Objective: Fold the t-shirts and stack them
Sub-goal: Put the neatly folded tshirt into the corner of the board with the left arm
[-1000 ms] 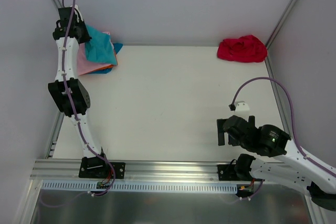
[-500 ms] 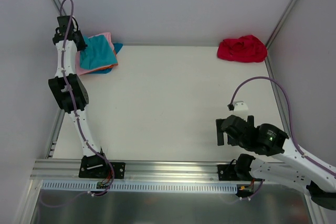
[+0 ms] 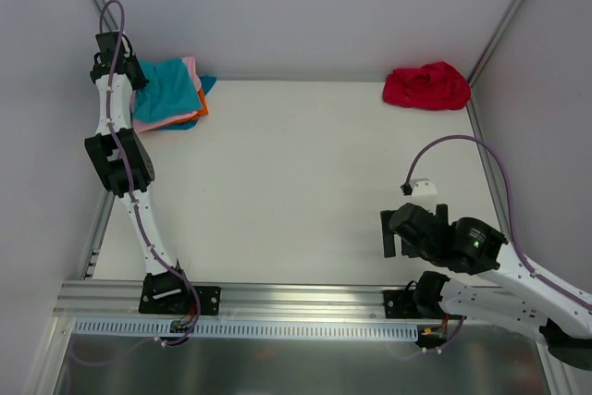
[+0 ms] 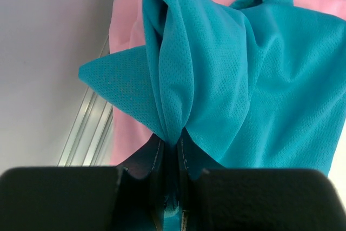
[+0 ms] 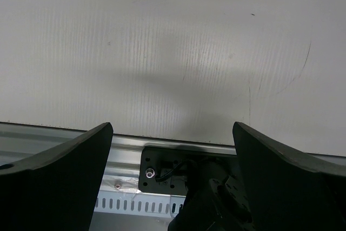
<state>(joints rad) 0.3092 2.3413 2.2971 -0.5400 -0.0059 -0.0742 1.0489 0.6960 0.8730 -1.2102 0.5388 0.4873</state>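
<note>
The teal t-shirt (image 3: 169,88) lies bunched on top of a pile at the far left corner, over the pink t-shirt (image 3: 153,121), the orange one (image 3: 201,104) and the blue one (image 3: 208,83). My left gripper (image 3: 125,71) is at the pile's left edge, shut on a fold of the teal t-shirt (image 4: 232,68). In the left wrist view the jaws (image 4: 172,142) pinch that fold, with the pink t-shirt (image 4: 127,20) beneath. The red t-shirt (image 3: 427,86) sits crumpled at the far right corner. My right gripper (image 3: 407,233) hangs open and empty near the front right; its fingers (image 5: 65,166) frame bare table.
Grey walls with metal posts close in the table (image 3: 296,182) on the left, back and right. An aluminium rail (image 3: 305,295) runs along the near edge and shows in the right wrist view (image 5: 70,144). A small white cable connector (image 3: 425,187) hangs above the right side.
My left gripper has moved left and down with the teal t-shirt, pulling it across the pile. The right arm has barely moved.
</note>
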